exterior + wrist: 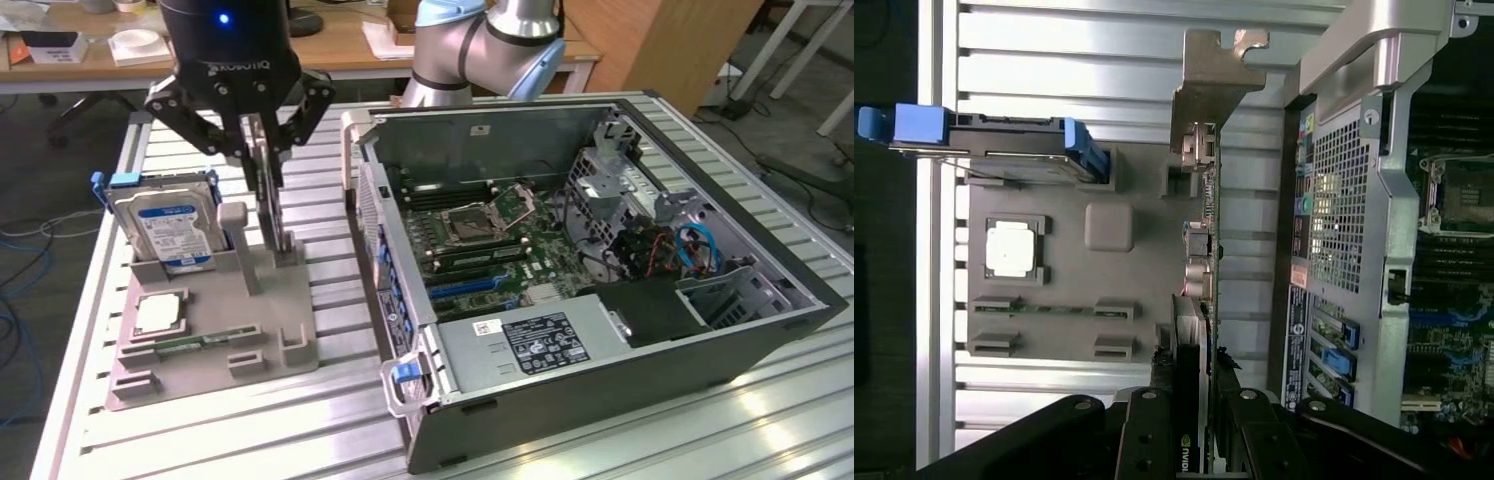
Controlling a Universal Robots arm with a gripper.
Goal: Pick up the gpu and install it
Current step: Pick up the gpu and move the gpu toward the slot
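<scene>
The gpu [280, 225] is a thin green card that stands on edge in a slot of the grey holder [274, 315] on the exterior view's left. My gripper [270, 170] comes straight down over it, with its black fingers pressed against both faces of the card's upper part. In the wrist view I look along the gpu [1206, 250] edge-on, with its silver end bracket [1211, 85] at the far end. There my gripper [1197, 440] is shut on the card's black block. The card's lower edge is still at the holder.
A silver hard drive [167, 225] with a blue-white label stands upright in the same holder. A square CPU chip [160, 312] lies flat and a memory stick [187, 345] stands on its long edge there. The open computer case [587, 260] with its motherboard [481, 240] sits close beside the holder, on the exterior view's right.
</scene>
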